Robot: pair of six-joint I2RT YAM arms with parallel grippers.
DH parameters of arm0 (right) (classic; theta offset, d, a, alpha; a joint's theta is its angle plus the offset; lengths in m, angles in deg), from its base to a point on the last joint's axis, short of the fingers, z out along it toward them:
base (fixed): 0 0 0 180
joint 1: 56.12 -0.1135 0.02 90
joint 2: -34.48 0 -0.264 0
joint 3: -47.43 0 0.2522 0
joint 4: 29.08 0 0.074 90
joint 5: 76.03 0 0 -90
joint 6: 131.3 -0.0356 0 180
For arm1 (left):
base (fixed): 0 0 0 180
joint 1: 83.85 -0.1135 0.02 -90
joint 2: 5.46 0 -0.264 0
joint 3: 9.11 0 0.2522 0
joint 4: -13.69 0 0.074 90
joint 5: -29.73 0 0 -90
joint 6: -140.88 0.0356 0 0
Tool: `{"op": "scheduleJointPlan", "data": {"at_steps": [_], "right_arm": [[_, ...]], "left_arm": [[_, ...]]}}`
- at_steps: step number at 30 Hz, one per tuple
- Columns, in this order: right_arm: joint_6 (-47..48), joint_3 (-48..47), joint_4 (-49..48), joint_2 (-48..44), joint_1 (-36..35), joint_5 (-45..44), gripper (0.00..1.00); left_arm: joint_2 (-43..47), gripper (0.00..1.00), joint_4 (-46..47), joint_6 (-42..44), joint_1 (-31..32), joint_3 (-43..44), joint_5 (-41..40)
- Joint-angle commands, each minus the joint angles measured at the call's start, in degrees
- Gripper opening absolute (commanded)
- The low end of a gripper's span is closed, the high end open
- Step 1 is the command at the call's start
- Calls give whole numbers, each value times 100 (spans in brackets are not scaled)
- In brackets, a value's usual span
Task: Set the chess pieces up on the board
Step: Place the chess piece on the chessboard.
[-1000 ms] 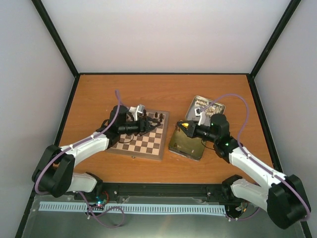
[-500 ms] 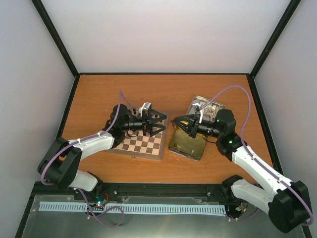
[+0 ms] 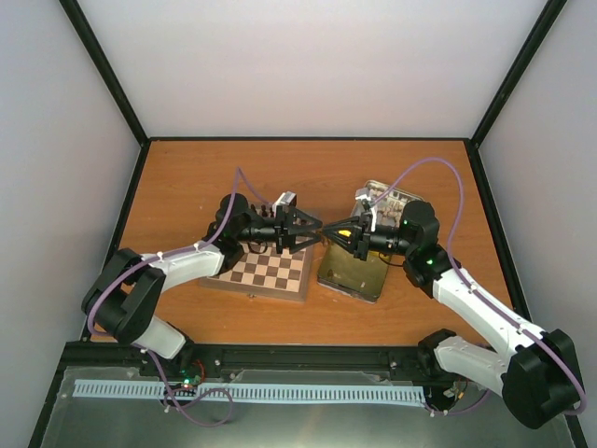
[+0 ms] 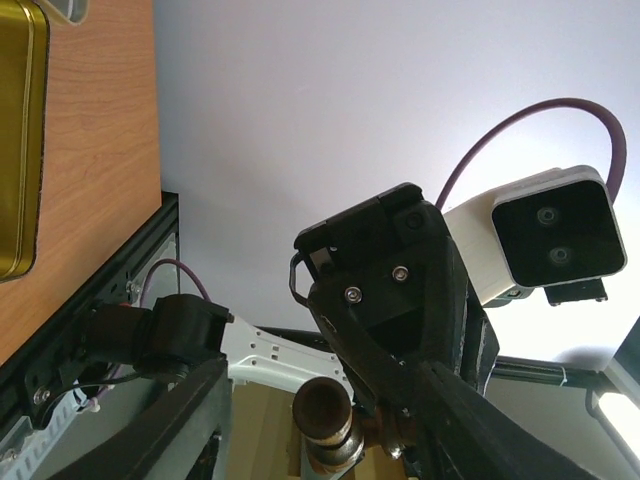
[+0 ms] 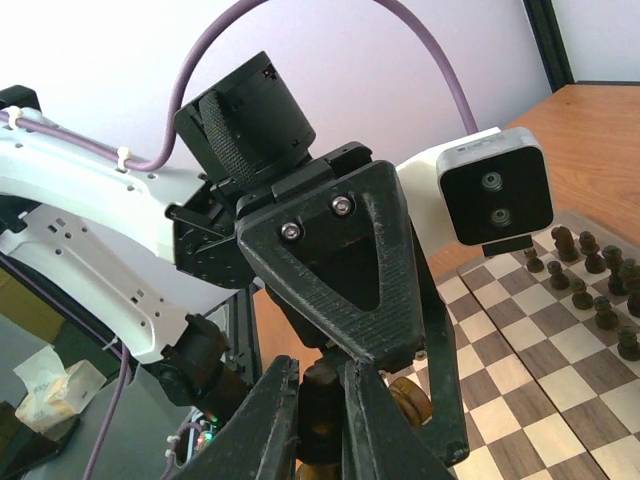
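Note:
My two grippers meet tip to tip above the gap between the board [image 3: 270, 275] and a gold lid [image 3: 353, 271]. The right gripper [image 3: 330, 233] is shut on a dark brown chess piece [image 5: 322, 410], held upright. The left gripper [image 3: 311, 233] faces it, its jaws standing either side of that piece [image 4: 325, 415] with gaps showing. Several dark pieces [image 5: 590, 280] stand along the board's [image 5: 530, 400] far edge. In the top view the left arm hides most of that row.
A metal tin [image 3: 392, 201] holding pale pieces sits at the back right, behind the right arm. Its gold-lined lid lies flat beside the board, and its edge shows in the left wrist view [image 4: 15, 150]. Black frame posts edge the table.
The left gripper left the board's far row, swung right and opened wide, and its jaws now stand narrower round the piece. The right gripper rose from the lid and moved left, still shut.

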Motion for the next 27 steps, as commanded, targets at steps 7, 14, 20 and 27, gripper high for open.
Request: {"op": "scheduleJointPlan", "data": {"at_steps": [7, 14, 20, 27], "right_arm": [[42, -144, -246, 69, -22, 80, 5], [23, -139, -353, 191, -28, 64, 5], [5, -151, -325, 172, -28, 30, 5], [249, -82, 343, -144, -24, -37, 5]], "left_arm": [[-16, 30, 599, -80, 41, 203, 74], [-46, 17, 765, -208, 45, 152, 80], [-56, 7, 665, -62, 45, 134, 17], [236, 5, -1601, 2093, -80, 285, -674]]}}
